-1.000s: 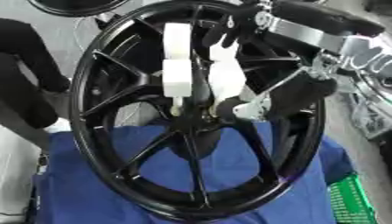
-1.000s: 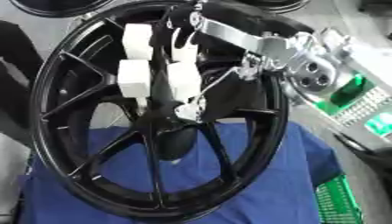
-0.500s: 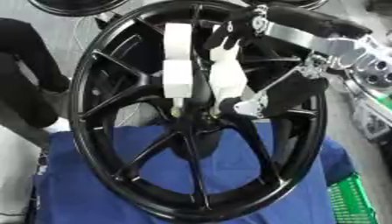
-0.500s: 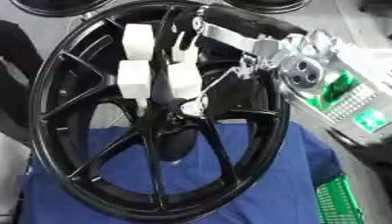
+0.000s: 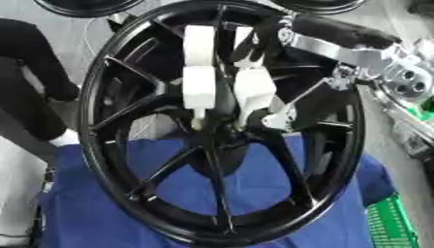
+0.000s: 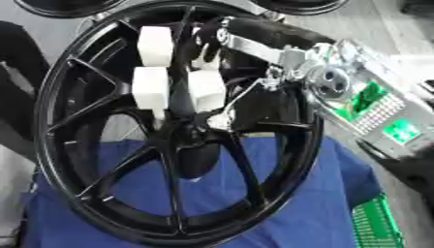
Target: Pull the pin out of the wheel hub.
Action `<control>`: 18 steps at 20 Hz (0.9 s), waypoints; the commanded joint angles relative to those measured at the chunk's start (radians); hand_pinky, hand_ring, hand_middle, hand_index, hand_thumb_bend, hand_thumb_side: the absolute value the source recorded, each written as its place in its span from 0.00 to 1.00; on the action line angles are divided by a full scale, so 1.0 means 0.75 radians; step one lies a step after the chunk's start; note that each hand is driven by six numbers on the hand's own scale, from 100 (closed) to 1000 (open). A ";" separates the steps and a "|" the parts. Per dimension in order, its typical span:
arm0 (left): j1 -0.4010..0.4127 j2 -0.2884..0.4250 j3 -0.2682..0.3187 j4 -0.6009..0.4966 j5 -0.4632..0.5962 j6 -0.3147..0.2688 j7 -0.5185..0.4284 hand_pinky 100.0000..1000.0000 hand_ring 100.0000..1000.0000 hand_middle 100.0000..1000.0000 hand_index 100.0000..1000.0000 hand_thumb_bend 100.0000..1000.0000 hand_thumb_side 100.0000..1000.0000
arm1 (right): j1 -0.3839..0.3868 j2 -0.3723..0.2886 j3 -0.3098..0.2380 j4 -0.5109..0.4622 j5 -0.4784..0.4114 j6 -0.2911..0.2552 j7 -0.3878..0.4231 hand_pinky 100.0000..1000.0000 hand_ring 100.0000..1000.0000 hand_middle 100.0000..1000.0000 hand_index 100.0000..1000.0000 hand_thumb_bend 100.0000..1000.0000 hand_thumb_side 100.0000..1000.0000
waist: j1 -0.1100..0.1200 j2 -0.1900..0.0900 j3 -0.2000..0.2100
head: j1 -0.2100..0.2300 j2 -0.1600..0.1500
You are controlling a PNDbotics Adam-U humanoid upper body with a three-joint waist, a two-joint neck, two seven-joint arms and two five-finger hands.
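A blue cloth [image 5: 280, 193] carries the black wheel [image 5: 110, 160]. At its hub [image 5: 222, 133], the right robot hand [image 5: 241, 89] reaches for the pin [image 5: 196, 118]; pull straight toward twelve o'clock.

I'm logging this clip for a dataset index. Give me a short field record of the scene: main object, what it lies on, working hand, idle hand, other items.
main object: black spoked wheel
surface: blue cloth
working hand: right hand, black fingers reaching down to the hub
pin: not clearly visible
left hand: not in view
other items: green basket at lower right
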 commanded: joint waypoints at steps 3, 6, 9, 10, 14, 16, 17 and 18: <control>-0.008 0.025 0.007 -0.022 -0.006 -0.002 -0.003 0.90 0.85 0.85 0.81 0.30 0.77 | -0.011 -0.029 -0.007 0.012 0.002 -0.011 -0.007 0.76 0.74 0.71 0.76 0.37 0.04 | 0.002 -0.019 0.001 | -0.003 -0.008; -0.009 0.024 0.007 -0.022 -0.006 -0.002 -0.004 0.90 0.85 0.85 0.81 0.30 0.77 | -0.010 -0.025 -0.005 0.019 -0.003 -0.010 -0.013 0.75 0.73 0.70 0.75 0.33 0.03 | 0.001 -0.016 0.002 | -0.003 -0.008; -0.009 0.024 0.006 -0.021 -0.007 -0.002 -0.004 0.90 0.85 0.85 0.81 0.29 0.78 | -0.010 -0.024 -0.005 0.020 -0.012 -0.008 -0.020 0.73 0.71 0.68 0.73 0.24 0.03 | 0.001 -0.016 0.002 | -0.003 -0.007; -0.008 0.024 0.006 -0.021 -0.007 -0.001 -0.005 0.90 0.85 0.85 0.81 0.29 0.78 | -0.011 -0.022 -0.007 0.019 -0.021 -0.003 -0.026 0.73 0.70 0.67 0.73 0.22 0.03 | 0.000 -0.015 0.002 | -0.002 -0.005; -0.010 0.024 0.005 -0.021 -0.008 -0.001 -0.006 0.90 0.85 0.85 0.81 0.29 0.78 | -0.019 -0.020 -0.004 0.009 -0.054 0.012 -0.033 0.72 0.68 0.65 0.71 0.14 0.00 | -0.004 -0.014 0.003 | -0.003 -0.005; -0.009 0.025 0.006 -0.021 -0.008 -0.001 -0.006 0.90 0.85 0.85 0.81 0.29 0.78 | -0.020 -0.021 -0.003 0.006 -0.058 0.013 -0.028 0.71 0.67 0.64 0.69 0.11 0.00 | -0.004 -0.014 0.004 | -0.002 -0.002; -0.009 0.026 0.007 -0.021 -0.008 -0.001 -0.005 0.90 0.85 0.85 0.81 0.29 0.78 | -0.021 -0.021 -0.002 0.004 -0.059 0.013 -0.023 0.70 0.66 0.63 0.69 0.10 0.00 | -0.004 -0.014 0.004 | -0.001 0.000; -0.008 0.026 0.007 -0.021 -0.008 -0.001 -0.005 0.90 0.85 0.85 0.81 0.29 0.78 | -0.022 -0.022 -0.003 0.002 -0.060 0.013 -0.019 0.70 0.65 0.62 0.68 0.09 0.00 | -0.004 -0.014 0.003 | -0.002 0.001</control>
